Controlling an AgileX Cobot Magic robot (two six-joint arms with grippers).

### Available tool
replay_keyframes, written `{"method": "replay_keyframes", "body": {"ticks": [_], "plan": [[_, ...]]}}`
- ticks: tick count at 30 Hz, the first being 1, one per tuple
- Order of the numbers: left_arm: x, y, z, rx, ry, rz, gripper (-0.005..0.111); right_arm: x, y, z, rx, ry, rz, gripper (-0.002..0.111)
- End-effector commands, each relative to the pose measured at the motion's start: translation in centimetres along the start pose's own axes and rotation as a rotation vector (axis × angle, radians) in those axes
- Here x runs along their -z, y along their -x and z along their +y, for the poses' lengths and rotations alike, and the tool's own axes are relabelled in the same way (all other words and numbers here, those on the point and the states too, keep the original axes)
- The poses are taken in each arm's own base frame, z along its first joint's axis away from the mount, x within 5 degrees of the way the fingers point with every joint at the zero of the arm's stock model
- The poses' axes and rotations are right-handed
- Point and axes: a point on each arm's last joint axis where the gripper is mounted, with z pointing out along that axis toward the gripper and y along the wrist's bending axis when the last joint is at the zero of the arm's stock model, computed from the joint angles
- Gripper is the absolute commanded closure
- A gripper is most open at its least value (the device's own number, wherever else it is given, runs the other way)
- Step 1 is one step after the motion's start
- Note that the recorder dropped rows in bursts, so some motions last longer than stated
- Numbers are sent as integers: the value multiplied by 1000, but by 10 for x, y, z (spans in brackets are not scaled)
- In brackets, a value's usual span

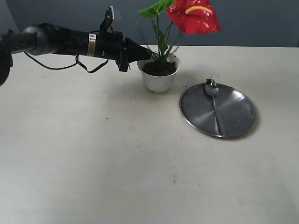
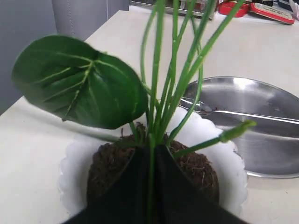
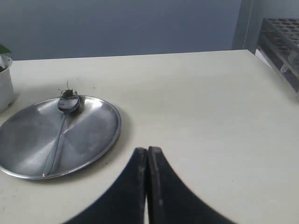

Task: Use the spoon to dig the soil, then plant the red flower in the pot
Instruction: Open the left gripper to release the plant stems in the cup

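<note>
The red flower leans to the right in the white pot, its green stems rising out of the dark soil. My left gripper reaches in from the left, level with the pot's rim. In the left wrist view it is shut on one thin green stem just above the soil. The spoon lies on the steel plate to the right of the pot, with a crumb of soil in its bowl. My right gripper is shut and empty above bare table, right of the plate.
A big green leaf hangs high above the pot beside the red flower. A dark rack stands at the table's right edge. Small soil crumbs dot the table in front of the pot.
</note>
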Motion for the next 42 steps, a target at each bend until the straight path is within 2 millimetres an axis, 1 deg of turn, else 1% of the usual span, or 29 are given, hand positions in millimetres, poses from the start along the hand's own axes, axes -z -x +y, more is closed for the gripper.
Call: {"method": "replay_keyframes", "body": {"ticks": [1,9,16,24,42], "plan": [[-6,-11,-3,5,-13,35,106,0,0,0,4,-6,-8,109],[-6,-10,-3,8,-20,26,106,0,0,0,4,-6,-8,109],[-2,-11,-1,11,-16,23,106,0,0,0,4,-6,-8,109],[17,0,5,-7,12,7,106,0,0,0,4,-6,-8,109],[15,3,0,-7,-25,-4,106,0,0,0,4,-6,-8,109]]}}
